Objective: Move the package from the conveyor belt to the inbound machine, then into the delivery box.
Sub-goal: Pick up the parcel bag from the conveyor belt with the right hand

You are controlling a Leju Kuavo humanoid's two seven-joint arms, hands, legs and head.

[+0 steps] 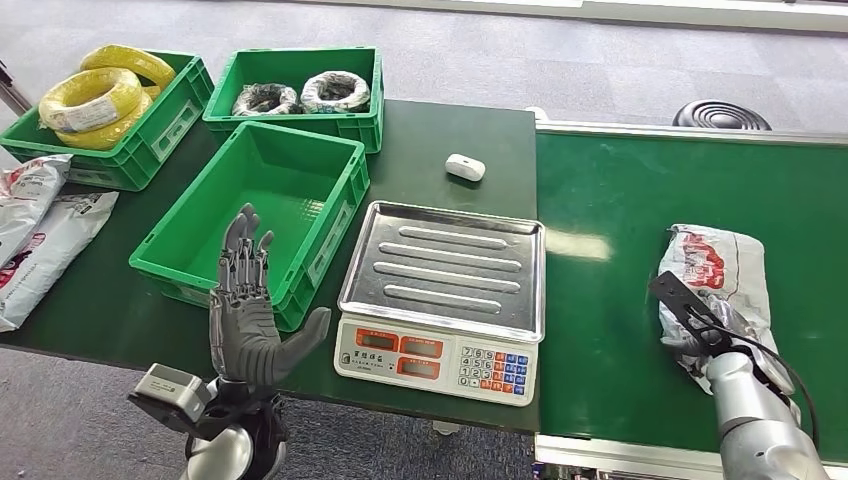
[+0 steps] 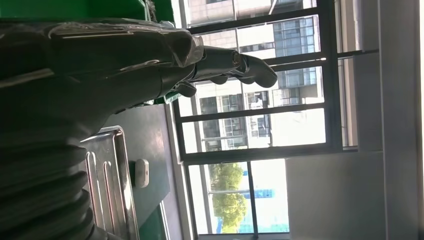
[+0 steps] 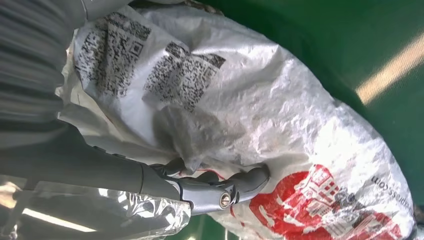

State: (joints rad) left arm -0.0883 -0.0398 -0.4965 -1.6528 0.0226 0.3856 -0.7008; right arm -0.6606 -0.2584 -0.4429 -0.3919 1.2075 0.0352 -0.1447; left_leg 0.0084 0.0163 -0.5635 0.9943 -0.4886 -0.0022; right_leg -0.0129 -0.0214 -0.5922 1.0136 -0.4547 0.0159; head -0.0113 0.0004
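Now right hand (image 3: 210,187) grips package (image 1: 722,285) on conveyor belt (image 1: 620,300); left hand (image 1: 245,320) spread, empty.

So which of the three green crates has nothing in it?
The near green crate, just beyond the left hand and beside the scale. The far ones hold yellow coils and grey coils.
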